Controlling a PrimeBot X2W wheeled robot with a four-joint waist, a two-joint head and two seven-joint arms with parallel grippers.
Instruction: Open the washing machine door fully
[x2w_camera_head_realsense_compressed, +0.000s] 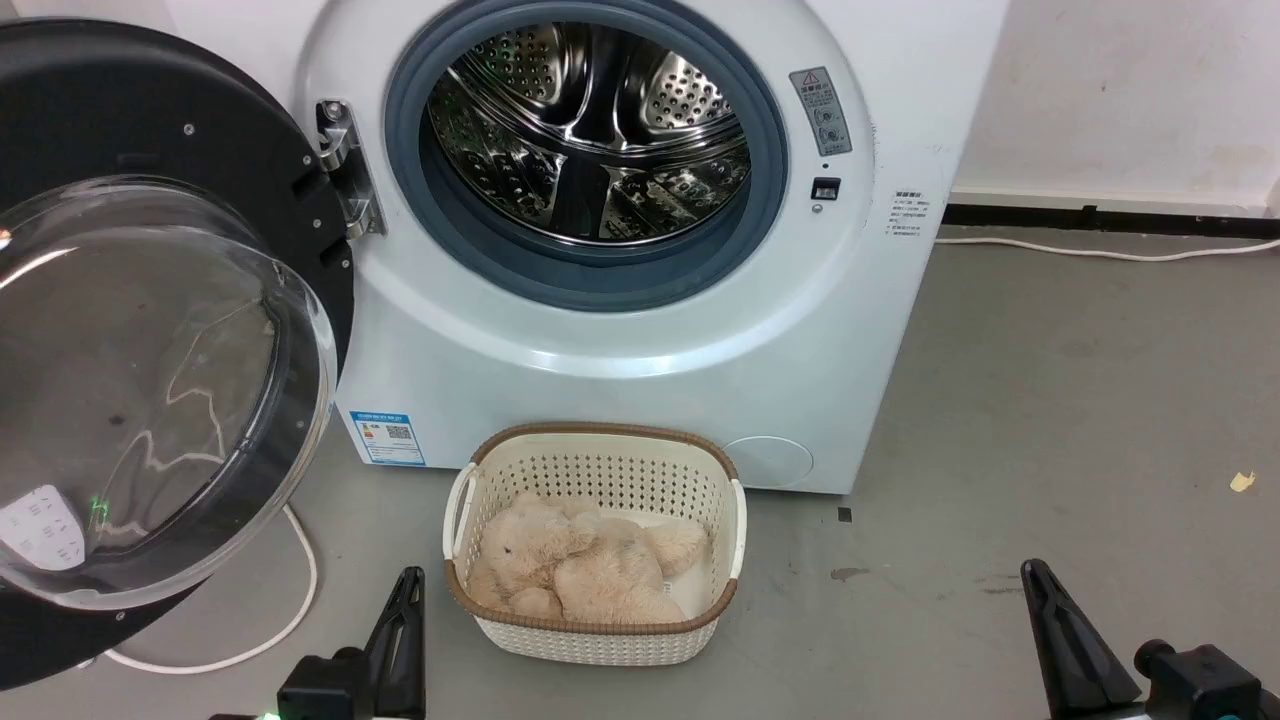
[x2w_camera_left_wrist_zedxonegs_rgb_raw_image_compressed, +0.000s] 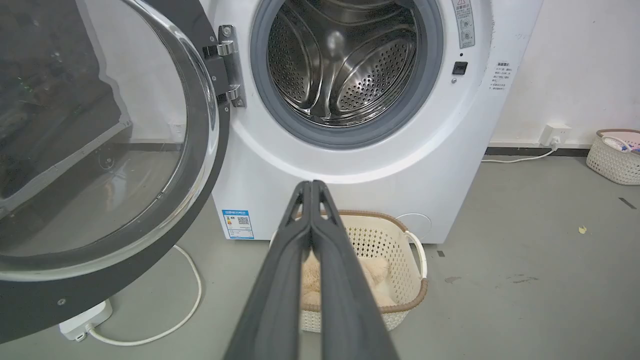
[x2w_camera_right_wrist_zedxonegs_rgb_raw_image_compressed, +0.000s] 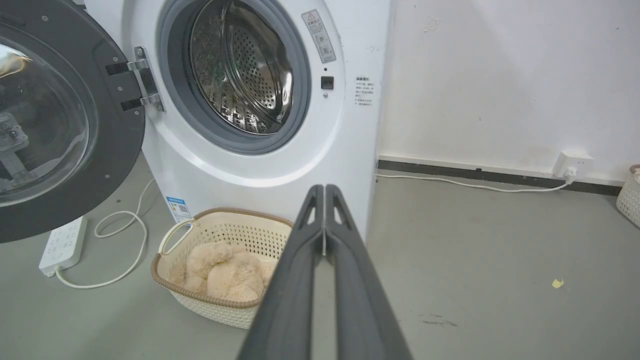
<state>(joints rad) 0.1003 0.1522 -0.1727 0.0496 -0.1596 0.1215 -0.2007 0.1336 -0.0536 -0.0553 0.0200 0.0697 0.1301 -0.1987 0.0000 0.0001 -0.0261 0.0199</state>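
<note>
The washing machine door (x2w_camera_head_realsense_compressed: 150, 380) stood swung out on its hinge (x2w_camera_head_realsense_compressed: 345, 165), left of the bare steel drum (x2w_camera_head_realsense_compressed: 600, 130), with its glass bowl bulging into the room. The left gripper (x2w_camera_left_wrist_zedxonegs_rgb_raw_image_compressed: 311, 186) and right gripper (x2w_camera_right_wrist_zedxonegs_rgb_raw_image_compressed: 324, 189) hung well back, fingers pressed together on nothing. On the floor just before the machine sat a basket (x2w_camera_head_realsense_compressed: 600, 640) holding a plush toy (x2w_camera_head_realsense_compressed: 580, 560). A power strip (x2w_camera_right_wrist_zedxonegs_rgb_raw_image_compressed: 62, 245) and white cable (x2w_camera_head_realsense_compressed: 300, 590) lay under the door.
</note>
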